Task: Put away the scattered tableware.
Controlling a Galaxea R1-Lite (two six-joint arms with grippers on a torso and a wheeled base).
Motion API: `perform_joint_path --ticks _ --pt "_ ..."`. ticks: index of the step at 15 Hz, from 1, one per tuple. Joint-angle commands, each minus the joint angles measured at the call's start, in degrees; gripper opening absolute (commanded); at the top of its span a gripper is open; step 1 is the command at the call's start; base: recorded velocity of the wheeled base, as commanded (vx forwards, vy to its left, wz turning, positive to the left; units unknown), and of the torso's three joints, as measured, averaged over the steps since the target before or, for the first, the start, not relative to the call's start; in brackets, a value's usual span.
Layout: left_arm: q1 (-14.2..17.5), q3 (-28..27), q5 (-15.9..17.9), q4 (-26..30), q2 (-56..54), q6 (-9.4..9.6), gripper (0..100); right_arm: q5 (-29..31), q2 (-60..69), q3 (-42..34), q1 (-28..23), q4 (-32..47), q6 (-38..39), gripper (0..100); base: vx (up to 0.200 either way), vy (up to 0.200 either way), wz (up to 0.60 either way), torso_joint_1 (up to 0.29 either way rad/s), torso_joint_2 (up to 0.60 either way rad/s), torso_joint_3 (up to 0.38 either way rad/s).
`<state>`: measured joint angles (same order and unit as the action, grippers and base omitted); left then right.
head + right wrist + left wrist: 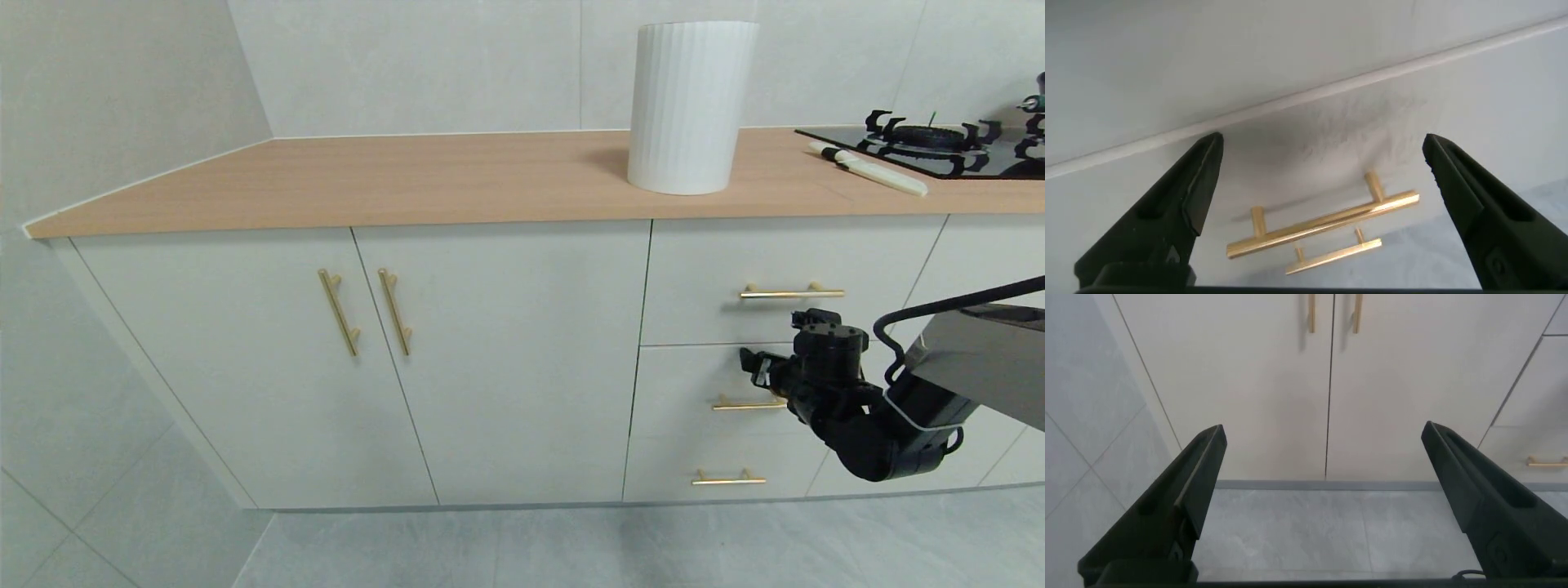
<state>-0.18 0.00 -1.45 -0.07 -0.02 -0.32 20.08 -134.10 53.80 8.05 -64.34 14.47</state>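
Observation:
My right gripper (755, 367) hangs open in front of the drawer stack, just above the gold handle of the middle drawer (747, 403). In the right wrist view that handle (1323, 224) lies between and beyond the open fingers (1184, 204), not touched. My left gripper (1323, 457) is open and empty, low before the double cabinet doors (1331, 376). On the wooden counter (408, 175) stands a tall white ribbed container (688, 106). A white-handled utensil (869, 169) lies beside the black gas hob (939, 147).
Three drawers with gold handles are stacked at the right: top (790, 291), middle, bottom (727, 478). Two cabinet doors with vertical gold handles (366, 310) stand to the left. Grey tiled floor (490, 547) runs below, a tiled wall on the left.

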Motion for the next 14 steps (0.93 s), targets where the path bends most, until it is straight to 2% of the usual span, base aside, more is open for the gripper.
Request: perform_joint_path --ticks 1,4,7,9,10,14 --pt "0.01 0.00 0.04 -0.01 0.02 -0.03 100 -0.04 -0.38 0.26 0.13 -0.26 0.03 100 0.000 0.000 0.00 0.000 0.00 0.000" --pt "0.01 0.00 -0.04 -0.01 0.02 -0.03 100 -0.04 2.61 -2.29 0.04 -0.26 -0.06 100 0.000 0.000 0.00 0.000 0.00 0.000" --pt "0.01 0.00 -0.04 -0.01 0.02 -0.03 100 0.14 13.60 -11.79 1.80 -1.93 -0.67 100 0.000 0.000 0.00 0.000 0.00 0.000" --pt "0.01 0.00 -0.04 -0.01 0.02 -0.03 100 0.75 26.96 -21.89 1.97 -4.04 -1.90 100 0.000 0.000 0.00 0.000 0.00 0.000" --pt "0.01 0.00 -0.04 -0.01 0.02 -0.03 100 2.77 38.65 -28.57 1.53 -4.04 -5.07 100 0.000 0.000 0.00 0.000 0.00 0.000" --pt "0.01 0.00 -0.04 -0.01 0.02 -0.03 100 4.09 70.90 -43.69 0.74 -1.75 -16.32 100 0.000 0.000 0.00 0.000 0.00 0.000"
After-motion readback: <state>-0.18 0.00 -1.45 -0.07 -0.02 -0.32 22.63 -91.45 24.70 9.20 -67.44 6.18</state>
